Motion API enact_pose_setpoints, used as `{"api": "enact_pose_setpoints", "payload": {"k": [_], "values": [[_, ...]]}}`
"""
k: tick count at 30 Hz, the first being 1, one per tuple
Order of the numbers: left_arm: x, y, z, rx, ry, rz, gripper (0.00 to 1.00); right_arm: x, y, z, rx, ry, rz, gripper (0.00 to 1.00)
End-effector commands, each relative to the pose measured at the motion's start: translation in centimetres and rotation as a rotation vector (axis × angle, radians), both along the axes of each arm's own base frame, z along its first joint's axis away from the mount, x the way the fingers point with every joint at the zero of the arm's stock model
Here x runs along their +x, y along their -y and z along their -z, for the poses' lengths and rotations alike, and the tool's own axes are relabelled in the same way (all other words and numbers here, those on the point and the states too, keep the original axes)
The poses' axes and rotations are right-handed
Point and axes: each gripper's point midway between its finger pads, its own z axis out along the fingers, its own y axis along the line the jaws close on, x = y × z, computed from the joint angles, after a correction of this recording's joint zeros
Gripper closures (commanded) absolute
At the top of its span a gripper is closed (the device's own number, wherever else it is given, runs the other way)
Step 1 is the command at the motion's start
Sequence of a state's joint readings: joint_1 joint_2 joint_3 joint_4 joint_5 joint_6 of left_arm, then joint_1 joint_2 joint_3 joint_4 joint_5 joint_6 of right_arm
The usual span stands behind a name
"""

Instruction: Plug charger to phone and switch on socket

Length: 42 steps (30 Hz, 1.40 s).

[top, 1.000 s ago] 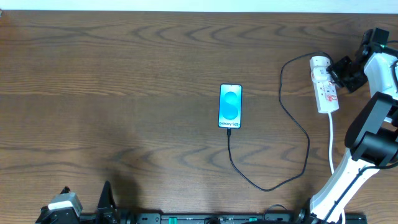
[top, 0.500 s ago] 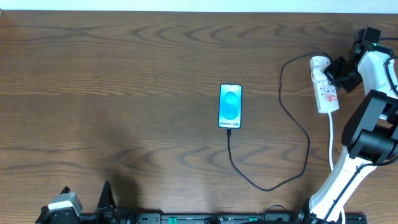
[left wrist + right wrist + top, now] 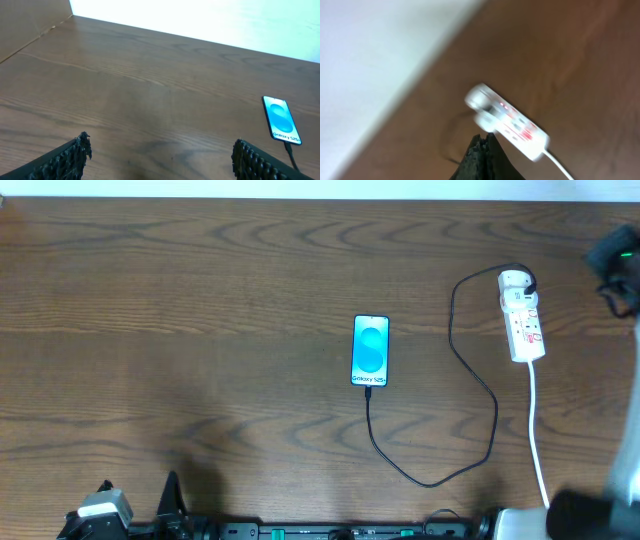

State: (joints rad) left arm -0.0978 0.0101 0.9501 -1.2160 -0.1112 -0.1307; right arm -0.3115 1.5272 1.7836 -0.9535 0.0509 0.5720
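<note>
The table (image 3: 200, 280) holds the socket (image 3: 522, 320) near its right edge. The charger (image 3: 495, 415) loops from it to the bottom end of the phone (image 3: 370, 350) at mid-table. The right gripper (image 3: 481, 145) hangs blurred, apart from the socket, fingers seemingly together. The left gripper (image 3: 161, 142) gapes wide, with the phone well ahead to its right.

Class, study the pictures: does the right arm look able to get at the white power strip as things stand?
Probably yes. The right pincer hangs clear of the socket, with only bare table between. The charger cable leaves the strip's other side, so nothing seems to block it.
</note>
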Motion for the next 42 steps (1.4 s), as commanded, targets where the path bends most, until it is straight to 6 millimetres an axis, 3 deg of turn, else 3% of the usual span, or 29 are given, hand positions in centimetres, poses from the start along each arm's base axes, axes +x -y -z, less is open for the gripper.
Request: {"api": "enact_pose_setpoints", "payload": {"k": [1,4,7,9,11,15,18,23,28,37,42], "values": [[-0.1,-0.2,-0.1,-0.003,0.009,-0.014,0.08,-2.6,-2.4,-5.9,0.008,0.18,-0.064,0.99],[-0.1,-0.2,-0.1,-0.003,0.009,-0.014,0.08,-5.5,-3.8,-11.2,0.01,0.357,-0.066,0.94],[-0.1,-0.2,-0.1,-0.003,0.009,-0.015,0.08,-7.8,-4.6,-14.2,-0.021,0.451,-0.072,0.91],[-0.1,-0.2,-0.1,-0.003,0.009,-0.014,0.08,-9.1,-5.0,-15.0,-0.033,0.473,-0.075,0.88],[-0.1,-0.2,-0.1,-0.003,0.009,-0.015,0.08,-10.1,-5.3,-15.1,-0.06,0.463,-0.084,0.85],[-0.1,-0.2,-0.1,-0.003,0.009,-0.014,0.08,-11.6,-6.1,-15.3,-0.04,0.471,-0.096,0.91],[-0.1,-0.2,-0.1,-0.003,0.009,-0.015,0.08,-11.4,-7.1,-15.3,-0.03,0.471,-0.132,0.91],[-0.1,-0.2,-0.1,-0.003,0.009,-0.014,0.08,-10.7,-11.0,-15.1,0.004,0.469,-0.266,0.9],[-0.1,-0.2,-0.1,-0.003,0.009,-0.014,0.08,-10.6,-13.5,-15.2,0.024,0.471,-0.35,0.88],[-0.1,-0.2,-0.2,-0.004,0.013,-0.013,0.08,-10.7,-15.3,-15.3,0.036,0.474,-0.409,0.85],[0.9,-0.2,-3.6,-0.016,0.158,-0.021,0.08,-10.7,-15.2,-15.3,0.033,0.476,-0.405,0.83]]}}
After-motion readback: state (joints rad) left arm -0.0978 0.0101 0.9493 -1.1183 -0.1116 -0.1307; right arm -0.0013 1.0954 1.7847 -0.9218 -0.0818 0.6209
